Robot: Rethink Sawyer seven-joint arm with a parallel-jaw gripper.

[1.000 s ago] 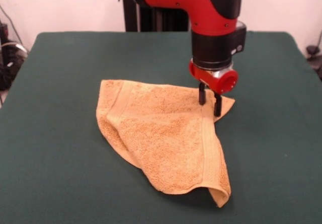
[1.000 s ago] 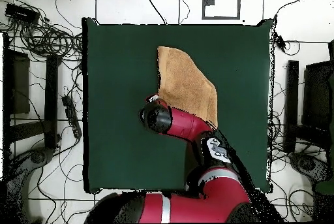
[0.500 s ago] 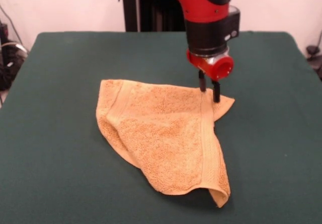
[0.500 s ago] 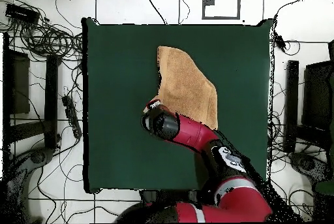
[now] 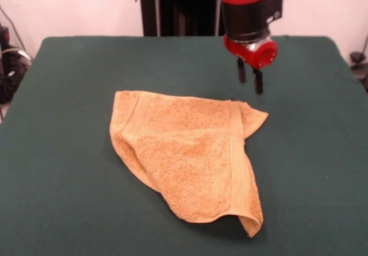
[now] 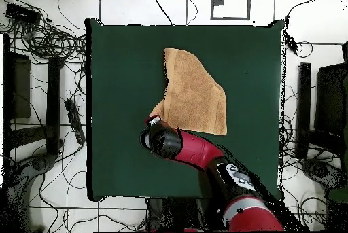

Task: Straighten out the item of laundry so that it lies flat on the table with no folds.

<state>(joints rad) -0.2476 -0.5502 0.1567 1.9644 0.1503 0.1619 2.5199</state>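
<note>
1. Towel (image 5: 190,152) first: the orange-tan terry cloth lies crumpled on the green counter (image 5: 69,95), roughly at its middle in the front view, not flat.
2. Its shape there is an uneven wedge, broad at the far edge and narrowing to a rolled-over tip at the near right, where the cloth curls up and shows a fold.
3. A woven band runs along its right side from the far edge down to that tip; a small corner sticks out to the right at the far end.
4. A soft ridge crosses the left part, where the cloth doubles over itself.
5. My pincer (image 5: 249,79) hangs in the air past the towel's far right corner, clear of the cloth and of the counter.
6. Its two dark fingers (image 5: 241,72) point straight down with a narrow gap between them, and they hold nothing.
7. My arm comes down from the top of the front view, the red wrist ring just above the fingers.
8. From overhead, my arm (image 6: 197,152) reaches diagonally from the base edge, its end just beside the towel's (image 6: 194,94) projecting corner.
</note>
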